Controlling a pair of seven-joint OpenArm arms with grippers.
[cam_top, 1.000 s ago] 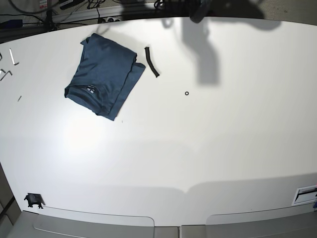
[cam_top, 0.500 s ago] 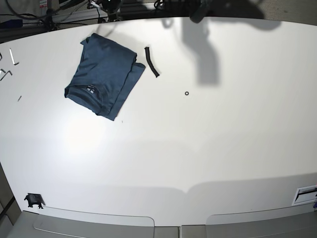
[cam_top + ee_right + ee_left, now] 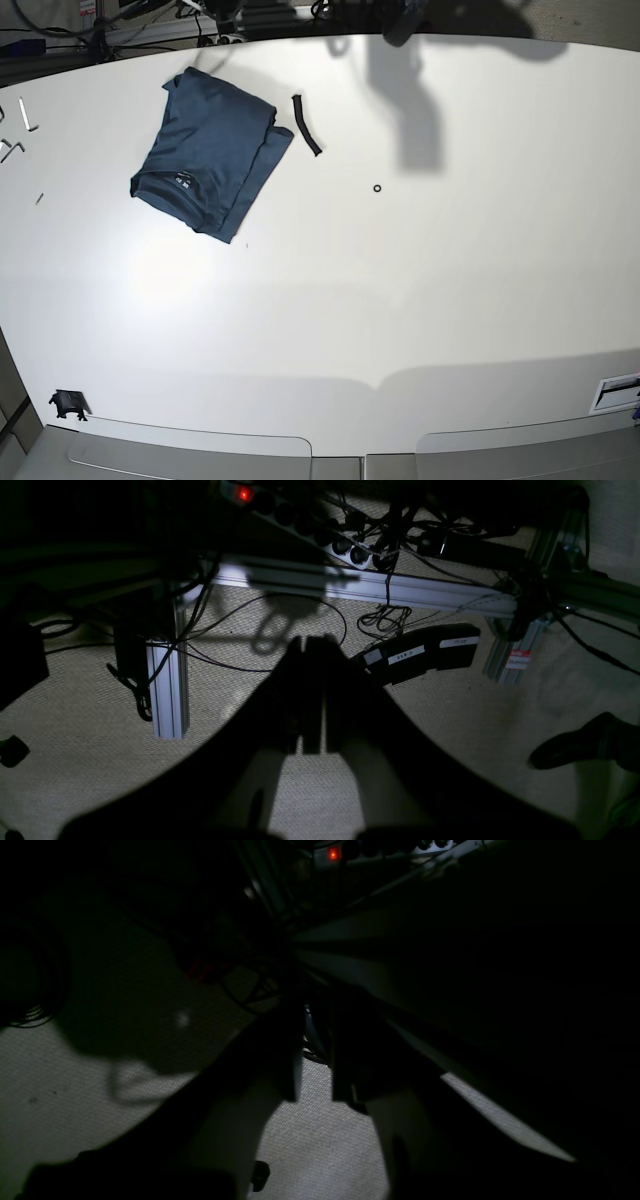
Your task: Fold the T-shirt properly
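The base view alone shows the wide white table (image 3: 400, 300). On its far left part lies the dark navy-blue short-sleeved T-shirt (image 3: 210, 155), folded into a compact slanted rectangle, with the small neck label turned to the near left edge. Just beside its right corner, not touching it, lies a short black curved strip (image 3: 307, 125). A small black ring (image 3: 377, 188) rests well apart from both, more to the middle of the table. Some small metal pieces (image 3: 15, 135) lie at the left edge, and a little black clip (image 3: 67, 404) sits near the front left corner. Neither pincer appears in this view; only dark shadows fall on the far side of the table.

The wrist views show what the base view does not. The right wrist view looks down at a pale carpeted floor (image 3: 450, 760) with grey aluminium frame bars (image 3: 360, 587), black cables and a power strip with a red light (image 3: 244, 493). There the right pincer (image 3: 312, 695) is clenched, its two dark fingers pressed together with nothing between them.

The left wrist view is very dark. The left pincer (image 3: 315, 1060) hangs over the same floor, its fingers a little apart, grasping nothing.
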